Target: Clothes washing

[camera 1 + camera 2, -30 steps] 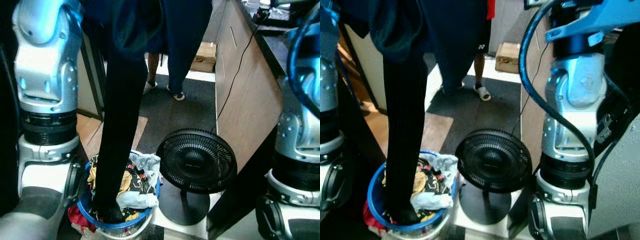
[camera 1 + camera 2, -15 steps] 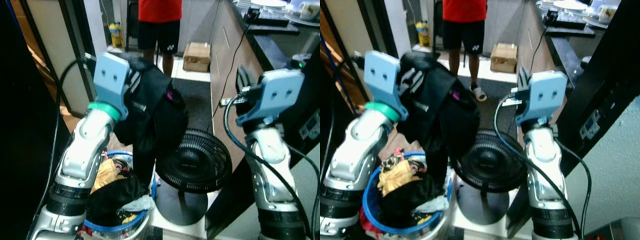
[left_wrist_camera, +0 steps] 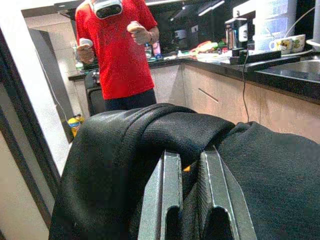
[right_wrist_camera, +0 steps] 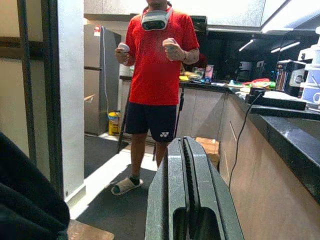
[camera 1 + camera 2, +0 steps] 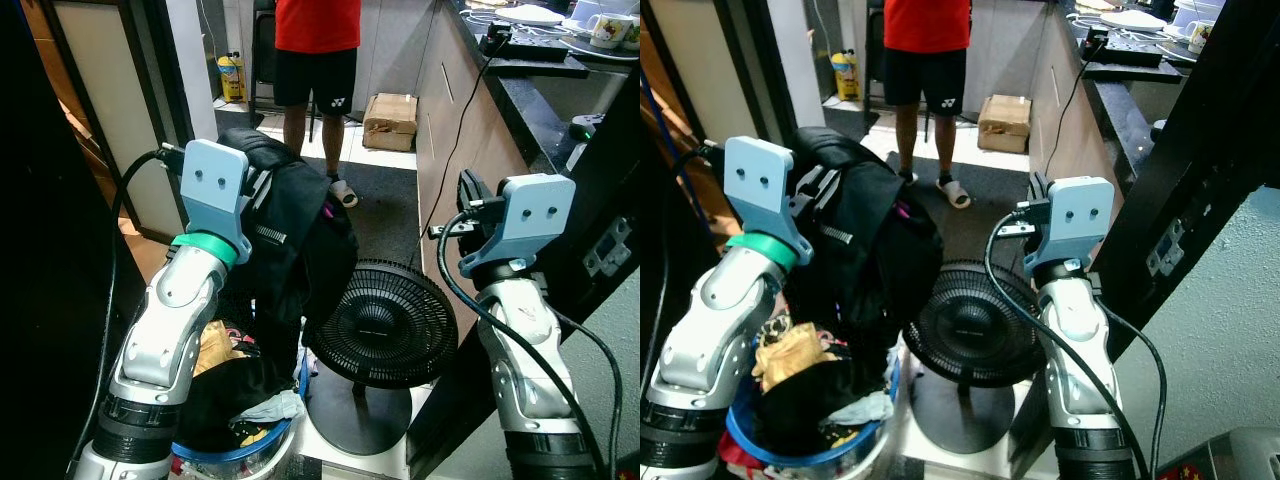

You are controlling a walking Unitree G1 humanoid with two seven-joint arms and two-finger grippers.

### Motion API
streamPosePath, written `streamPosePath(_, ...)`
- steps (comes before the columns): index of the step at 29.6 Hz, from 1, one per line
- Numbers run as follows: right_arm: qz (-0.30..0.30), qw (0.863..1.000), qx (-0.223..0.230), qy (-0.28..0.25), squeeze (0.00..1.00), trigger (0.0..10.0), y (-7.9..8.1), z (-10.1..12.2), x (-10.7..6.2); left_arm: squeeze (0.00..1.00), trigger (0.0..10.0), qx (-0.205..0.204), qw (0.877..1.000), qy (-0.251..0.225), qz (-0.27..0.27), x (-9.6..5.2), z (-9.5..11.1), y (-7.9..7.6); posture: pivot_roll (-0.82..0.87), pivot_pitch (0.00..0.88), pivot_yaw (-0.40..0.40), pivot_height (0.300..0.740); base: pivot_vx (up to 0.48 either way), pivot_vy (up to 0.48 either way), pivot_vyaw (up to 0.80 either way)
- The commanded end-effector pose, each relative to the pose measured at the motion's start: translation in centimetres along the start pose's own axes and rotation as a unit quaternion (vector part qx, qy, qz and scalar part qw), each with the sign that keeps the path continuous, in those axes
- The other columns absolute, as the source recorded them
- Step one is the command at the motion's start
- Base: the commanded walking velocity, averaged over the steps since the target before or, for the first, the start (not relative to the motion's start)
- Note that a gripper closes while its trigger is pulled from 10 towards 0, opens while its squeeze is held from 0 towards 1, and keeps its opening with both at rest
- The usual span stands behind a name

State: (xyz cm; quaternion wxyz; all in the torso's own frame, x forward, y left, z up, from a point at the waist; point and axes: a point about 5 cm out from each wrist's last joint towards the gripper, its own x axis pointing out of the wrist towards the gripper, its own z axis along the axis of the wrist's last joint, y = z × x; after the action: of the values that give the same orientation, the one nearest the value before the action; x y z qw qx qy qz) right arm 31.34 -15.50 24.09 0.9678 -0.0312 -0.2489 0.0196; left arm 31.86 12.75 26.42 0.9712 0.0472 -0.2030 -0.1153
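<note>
The left pincer [image 3: 186,200] is gripping a black garment [image 5: 300,230] above the basket [image 5: 235,455]; the right pincer [image 4: 188,200] is hovering closed, empty.

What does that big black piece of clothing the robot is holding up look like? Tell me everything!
The big black garment of soft knitted-looking fabric is bunched up and draped over the left tool, whose two fingers are pinched shut on a fold. A zip-like strip and a small pink spot show on it. Its lower end hangs down into the round blue laundry basket, touching the mixed clothes there, beside the black floor fan.
</note>
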Motion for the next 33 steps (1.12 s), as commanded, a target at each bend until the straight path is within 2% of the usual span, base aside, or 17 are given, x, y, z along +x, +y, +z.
streamPosePath(1,-0.012,1.000,0.005,0.002,0.00,10.0,-0.55,-0.13,-0.15,0.00,10.0,-0.001,1.000,-0.029,-0.004,0.33,1.31,-0.33,0.09,0.000,0.036,0.740,0.000,0.000,-0.80)
streamPosePath(8,-0.018,1.000,0.017,0.001,0.00,10.0,-0.60,-0.36,-0.15,0.00,10.0,0.000,1.000,-0.026,-0.005,0.31,1.29,-0.28,0.09,0.000,0.042,0.740,0.000,0.000,-0.80)
streamPosePath(33,-0.014,1.000,0.016,-0.004,0.00,10.0,-0.65,-0.51,-0.17,0.00,10.0,0.003,1.000,-0.023,-0.012,0.61,1.25,-0.34,0.09,0.000,0.060,0.740,0.000,0.000,-0.80)
